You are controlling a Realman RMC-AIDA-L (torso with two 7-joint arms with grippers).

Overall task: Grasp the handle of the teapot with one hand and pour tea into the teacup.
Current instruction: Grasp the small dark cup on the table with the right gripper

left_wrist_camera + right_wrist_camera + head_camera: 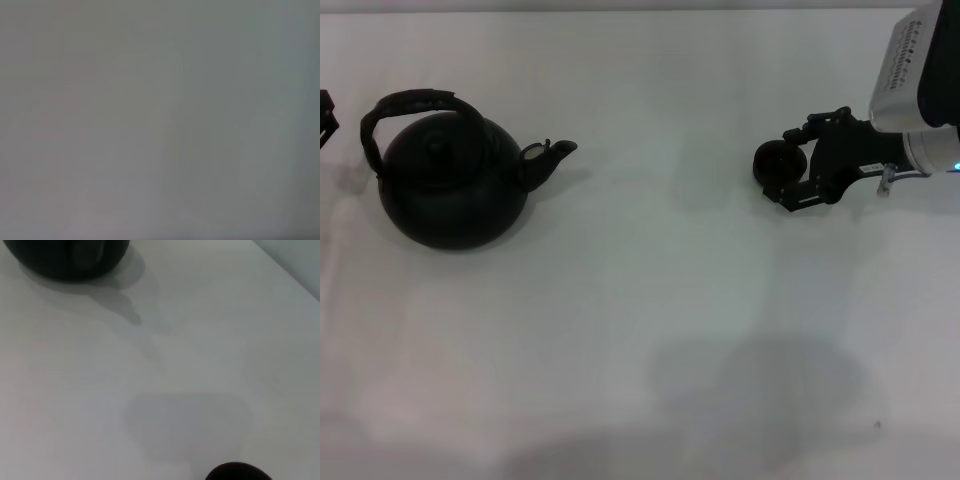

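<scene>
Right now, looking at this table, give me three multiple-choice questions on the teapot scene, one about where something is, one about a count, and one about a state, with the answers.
1. Which way does the spout of the teapot point in the head view?
A. Toward the robot's right, at the teacup
B. Toward the robot's left
C. Straight at the camera

2. How many teacups are on the table?
A. Three
B. One
C. None

3. What is the state of the handle?
A. Gripped by the right gripper
B. Lying detached on the table
C. Free, arched over the lid, with no gripper on it

Answers: 1 A, the spout faces the teacup across the table. 2 B, only one small dark cup shows, right beside the right gripper. 3 C, the handle stands untouched; the left gripper is only at the picture's edge.
</scene>
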